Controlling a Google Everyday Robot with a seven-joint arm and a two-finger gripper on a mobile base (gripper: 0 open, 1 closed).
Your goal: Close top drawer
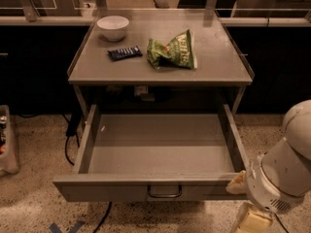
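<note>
The top drawer [155, 152] is a wide, shallow grey metal drawer, pulled far out of the cabinet and empty inside. Its plain front panel [112, 191] faces me, with a small dark wire handle [164, 193] at its centre. My gripper [238, 183] is at the lower right, on the end of the white arm [286, 178]. A tan part of it lies against the front right corner of the drawer. Much of the gripper is hidden behind the arm's wrist.
On the cabinet top [218, 57] stand a white bowl [112, 27], a dark snack bar [125, 53] and a green chip bag [172, 51]. Black cables [70, 140] hang at the cabinet's left. A speckled floor [34, 203] surrounds it. A counter runs behind.
</note>
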